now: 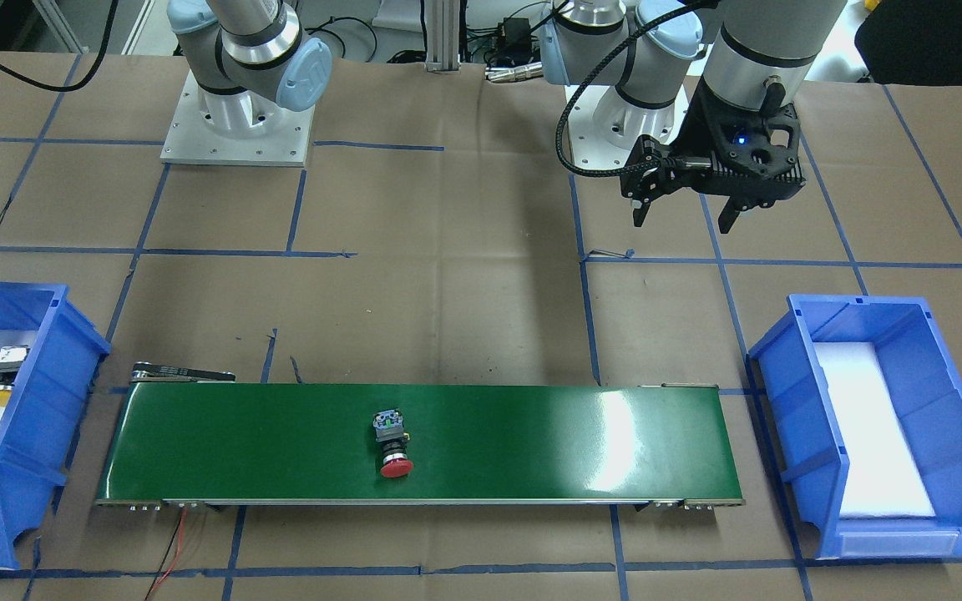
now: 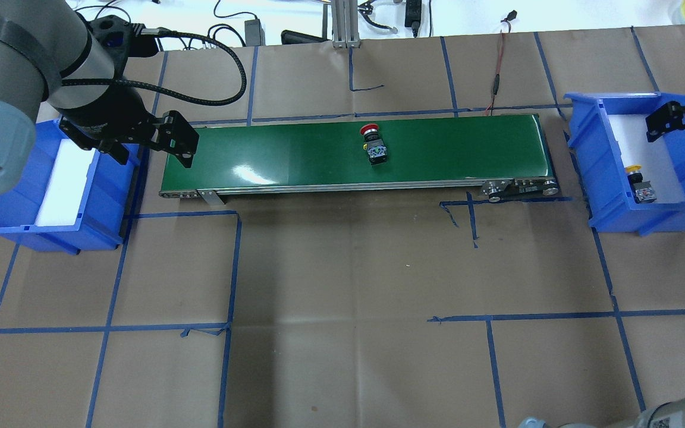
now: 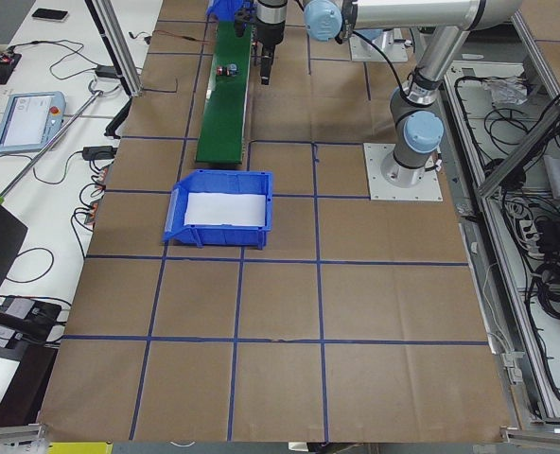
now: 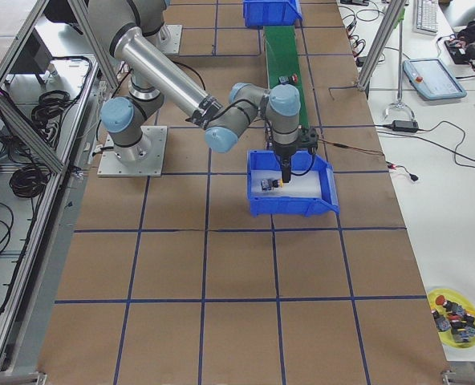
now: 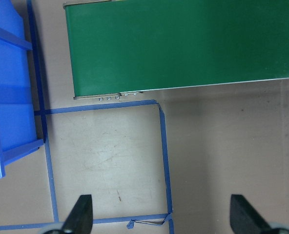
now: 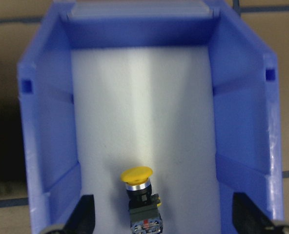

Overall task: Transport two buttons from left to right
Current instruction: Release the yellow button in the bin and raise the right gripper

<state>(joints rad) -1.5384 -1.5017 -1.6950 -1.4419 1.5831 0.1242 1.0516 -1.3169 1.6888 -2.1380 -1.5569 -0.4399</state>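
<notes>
Your red-capped push-button with the black blocky body [image 2: 373, 144] lies on its side about midway along the green conveyor belt [image 2: 449, 148]. I take it the belt is there to carry each piece across the brown paper worktop [image 2: 348, 267], since neither arm looks able to cover the whole span.

The yellow-capped push-button [image 6: 139, 195] lies on the white foam of the blue plastic bin at the robot's right [image 6: 47, 146]. By my reading, half the job is done.

The right hand [image 2: 680, 125] hangs over that bin with its fingers spread and nothing in them. In its wrist view the yellow button lies below and between the two fingers, touching neither. It is moving, probably away from there, and the belt's exit end is just beside the bin.

The left hand [image 1: 686, 213] is also spread and empty. It hangs over bare worktop near the belt's other end, beside the blue bin at the robot's left [image 2: 99, 196], which shows only foam. The red button is well apart from both hands, so you would likely need it nearer the right end before the right hand can reach it.
</notes>
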